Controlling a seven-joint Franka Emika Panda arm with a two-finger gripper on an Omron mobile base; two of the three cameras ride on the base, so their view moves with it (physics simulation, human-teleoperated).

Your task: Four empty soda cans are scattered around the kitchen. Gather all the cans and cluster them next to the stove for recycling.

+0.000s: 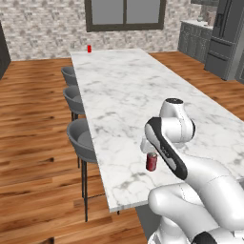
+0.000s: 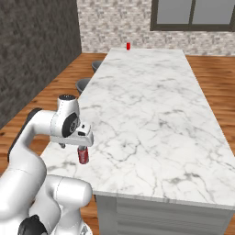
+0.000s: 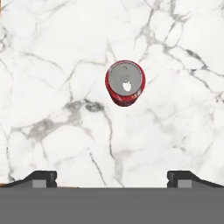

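My two base cams sit behind me, left and right, both looking forward and down the marble island [image 1: 143,95]. They share the near red can [image 1: 151,162] and the far can [image 1: 89,48]. My hand cam looks straight down, close, onto that near can.

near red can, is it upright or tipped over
Upright. The near red can stands on its base on the marble counter in both base views, and the hand view looks straight down on its round grey top.
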